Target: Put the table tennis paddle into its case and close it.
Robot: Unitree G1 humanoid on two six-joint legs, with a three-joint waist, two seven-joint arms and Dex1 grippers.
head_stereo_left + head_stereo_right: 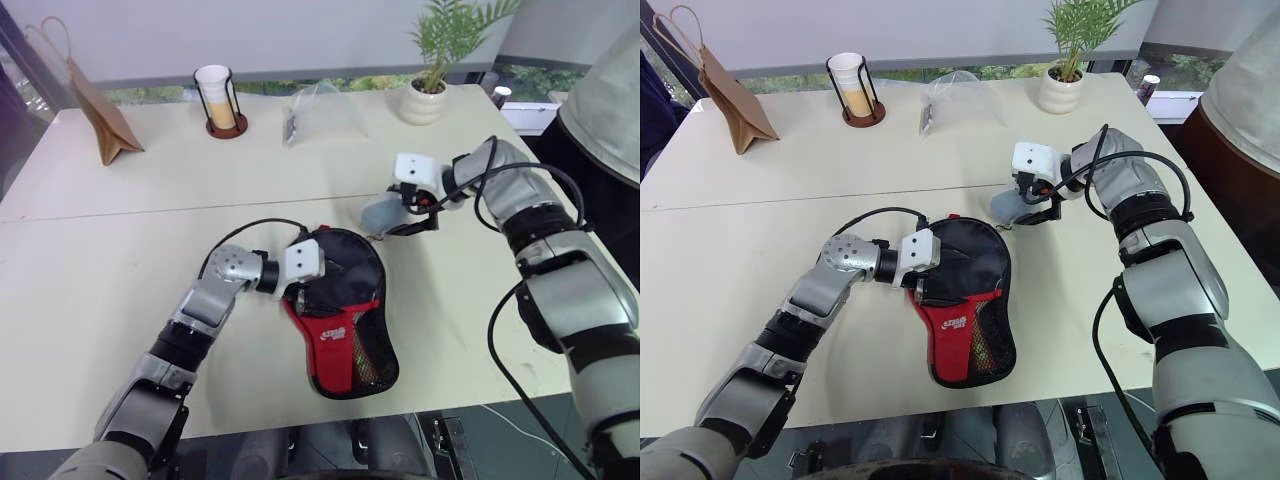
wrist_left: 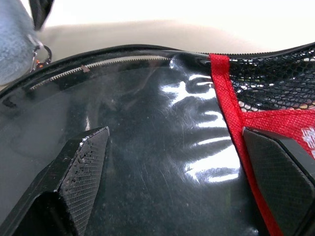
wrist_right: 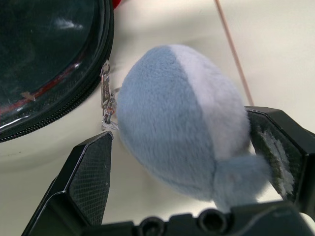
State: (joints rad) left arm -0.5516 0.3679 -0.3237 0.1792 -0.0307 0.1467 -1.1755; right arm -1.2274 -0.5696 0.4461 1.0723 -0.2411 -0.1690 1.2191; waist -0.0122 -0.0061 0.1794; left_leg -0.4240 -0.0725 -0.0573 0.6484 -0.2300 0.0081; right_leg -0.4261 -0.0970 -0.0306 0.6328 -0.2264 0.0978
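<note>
Currently, left fingers (image 2: 88,162) spread wide over the case (image 1: 345,300); right fingers (image 3: 93,167) wide around its plush charm (image 3: 182,123).

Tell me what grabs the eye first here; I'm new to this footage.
The black case with its red panel lies mid-table, the left gripper open over its edge. At the case's far rim, the open right gripper straddles a blue-grey plush charm clipped to the zipper.
</note>
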